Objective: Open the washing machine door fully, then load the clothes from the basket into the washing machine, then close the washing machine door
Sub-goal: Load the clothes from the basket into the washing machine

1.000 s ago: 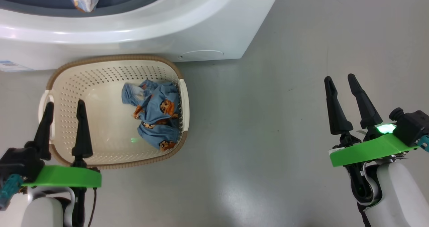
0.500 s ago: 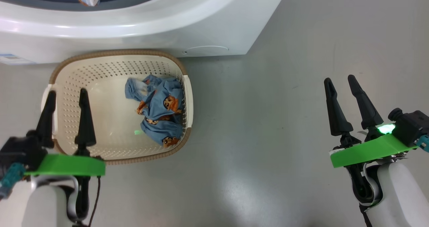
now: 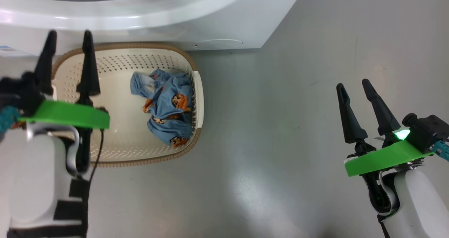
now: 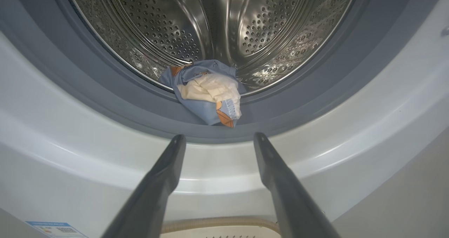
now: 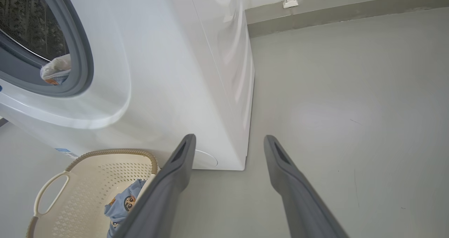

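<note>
Looking at the washing machine [image 4: 70, 167], drum exposed; basket [image 3: 140, 152] on the floor just before it, holding one clothes bundle [image 3: 165, 108]; second bundle [image 4: 207, 90] draped over the gasket [image 4: 105, 90], perhaps half inside. Left gripper [image 3: 69, 34] and right gripper [image 3: 352, 83] both spread, empty.

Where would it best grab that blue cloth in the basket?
From straight above, pinching the bunched hump in the middle of the cloth. It lies crumpled against the basket wall, so the sides are likely blocked.

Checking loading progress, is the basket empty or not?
Not empty. A light blue printed bundle lies against the right wall of the basket, seen from the head.
</note>
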### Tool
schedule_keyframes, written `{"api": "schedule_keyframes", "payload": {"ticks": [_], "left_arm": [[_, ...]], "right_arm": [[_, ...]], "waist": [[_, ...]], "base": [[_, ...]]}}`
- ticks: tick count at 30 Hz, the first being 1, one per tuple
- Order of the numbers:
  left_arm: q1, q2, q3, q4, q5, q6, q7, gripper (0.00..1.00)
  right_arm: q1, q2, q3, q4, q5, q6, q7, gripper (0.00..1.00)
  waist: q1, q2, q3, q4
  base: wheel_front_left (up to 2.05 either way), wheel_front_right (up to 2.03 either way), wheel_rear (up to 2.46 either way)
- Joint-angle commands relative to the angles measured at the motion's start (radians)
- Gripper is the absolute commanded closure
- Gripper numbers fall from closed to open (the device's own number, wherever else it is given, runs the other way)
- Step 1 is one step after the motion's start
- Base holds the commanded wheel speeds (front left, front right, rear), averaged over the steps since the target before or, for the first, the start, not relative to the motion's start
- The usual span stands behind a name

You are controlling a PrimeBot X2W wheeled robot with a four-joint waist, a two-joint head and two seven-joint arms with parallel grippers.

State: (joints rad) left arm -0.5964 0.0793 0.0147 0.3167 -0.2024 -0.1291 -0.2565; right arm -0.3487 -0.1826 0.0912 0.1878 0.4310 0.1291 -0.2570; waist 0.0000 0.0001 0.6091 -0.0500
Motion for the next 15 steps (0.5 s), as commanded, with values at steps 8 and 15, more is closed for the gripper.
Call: {"api": "schedule_keyframes", "payload": {"ticks": [8, 15], "left_arm": [[-0.190, 0.063, -0.030, 0.108, -0.018, -0.002, -0.005, 0.00], [-0.302, 0.089, -0.085, 0.252, -0.019, -0.002, -0.005, 0.00]], "right_arm": [[-0.001, 0.003, 0.028, -0.022, -0.005, 0.002, -0.005, 0.00], [-0.008, 0.015, 0.039, -0.022, -0.003, 0.002, -0.005, 0.00]], "waist": [[0.0000, -0.0001, 0.025, -0.005], [0.0000, -0.0001, 0.033, -0.022]], "base": [[0.00, 0.00, 0.00], [0.00, 0.00, 0.00]]}}
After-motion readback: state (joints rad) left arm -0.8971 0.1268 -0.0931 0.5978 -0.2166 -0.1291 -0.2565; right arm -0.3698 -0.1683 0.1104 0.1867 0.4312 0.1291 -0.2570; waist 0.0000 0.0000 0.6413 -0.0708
